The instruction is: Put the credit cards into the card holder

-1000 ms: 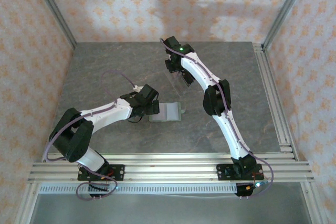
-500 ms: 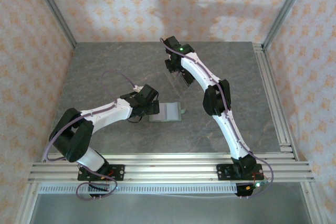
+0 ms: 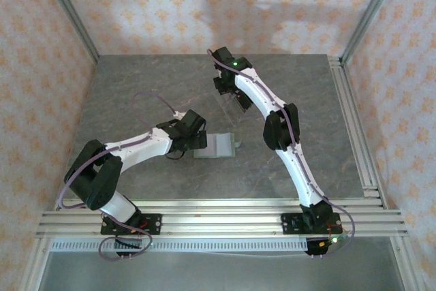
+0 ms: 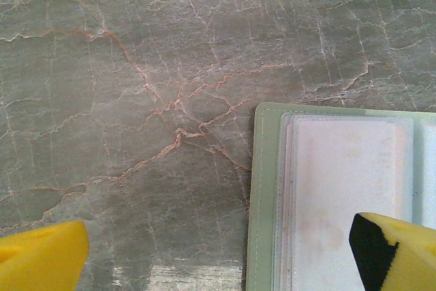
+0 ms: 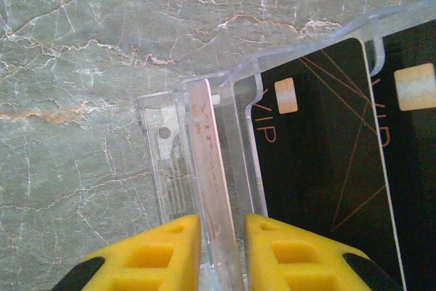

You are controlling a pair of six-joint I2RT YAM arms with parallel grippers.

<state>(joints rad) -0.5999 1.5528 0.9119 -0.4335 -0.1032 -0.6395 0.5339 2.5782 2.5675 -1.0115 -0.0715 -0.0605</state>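
Note:
The sage-green card holder (image 3: 219,145) lies open on the table, and its stitched edge (image 4: 264,202) and a clear pocket over a pale pinkish card (image 4: 340,189) are close up in the left wrist view. My left gripper (image 4: 218,264) hangs low over its left edge, jaws wide open, one fingertip (image 4: 398,250) above the pocket; from above the left gripper (image 3: 199,146) sits just left of the holder. At the clear stand (image 5: 160,161), my right gripper (image 5: 223,226) is partly open around a pale pinkish credit card (image 5: 208,148) standing edge-on in a slot. From above, the right gripper (image 3: 228,97) points down at the stand.
Two black VIP cards (image 5: 320,148) stand in the clear stand (image 3: 235,107) just right of the card between my right gripper's fingers. Grey marble tabletop (image 3: 136,93) lies all around. An aluminium rail (image 3: 351,120) runs along the right edge, and patterned walls close in the back and sides.

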